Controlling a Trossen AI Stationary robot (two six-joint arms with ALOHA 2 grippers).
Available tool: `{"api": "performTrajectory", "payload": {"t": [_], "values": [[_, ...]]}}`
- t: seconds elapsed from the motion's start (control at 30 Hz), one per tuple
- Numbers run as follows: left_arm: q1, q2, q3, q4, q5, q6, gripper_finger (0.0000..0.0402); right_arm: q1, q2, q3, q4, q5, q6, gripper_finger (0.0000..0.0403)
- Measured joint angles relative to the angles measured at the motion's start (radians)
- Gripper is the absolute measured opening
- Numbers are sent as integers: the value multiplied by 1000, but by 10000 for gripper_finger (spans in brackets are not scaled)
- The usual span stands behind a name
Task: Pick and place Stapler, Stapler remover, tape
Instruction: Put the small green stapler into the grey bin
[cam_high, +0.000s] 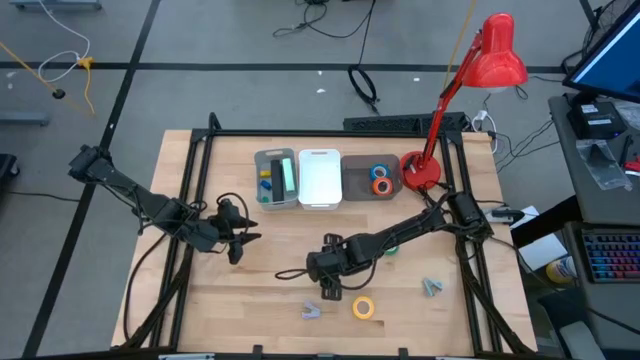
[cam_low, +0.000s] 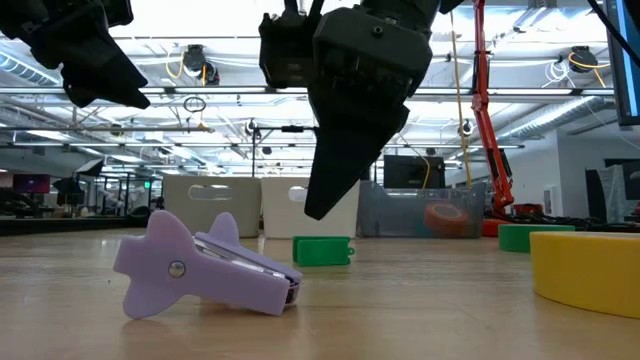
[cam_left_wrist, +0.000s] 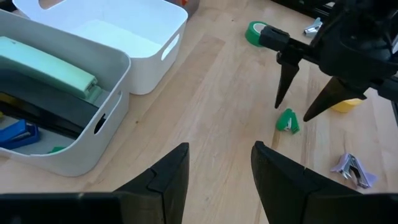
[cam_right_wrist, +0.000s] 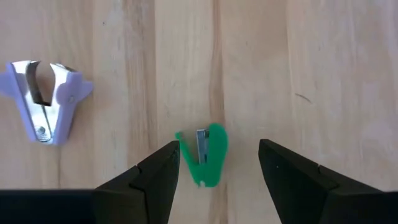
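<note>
Right gripper (cam_right_wrist: 217, 163) hangs spread wide directly over the green staple remover (cam_right_wrist: 205, 155), which lies on the bare table between its fingers, long axis running twelve to six. Left gripper (cam_left_wrist: 217, 171) waits released, well off at nine o'clock, clearly the farther arm.

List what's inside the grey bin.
The grey bin holds a pale green stapler beside a dark one, plus a blue item. Anything beneath them is hidden.
</note>
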Motion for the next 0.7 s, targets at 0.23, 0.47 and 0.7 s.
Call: {"api": "performTrajectory", "payload": {"t": [0.23,0.47,0.7], "values": [[0,0,0,0,0,0,172,1,15,1,19,-53,-7,215],[0,0,0,0,-8,1,172,0,30,2,36,-81,-22,215],[0,0,0,0,-8,0,172,-3,67,1,52,-127,-22,215]]}}
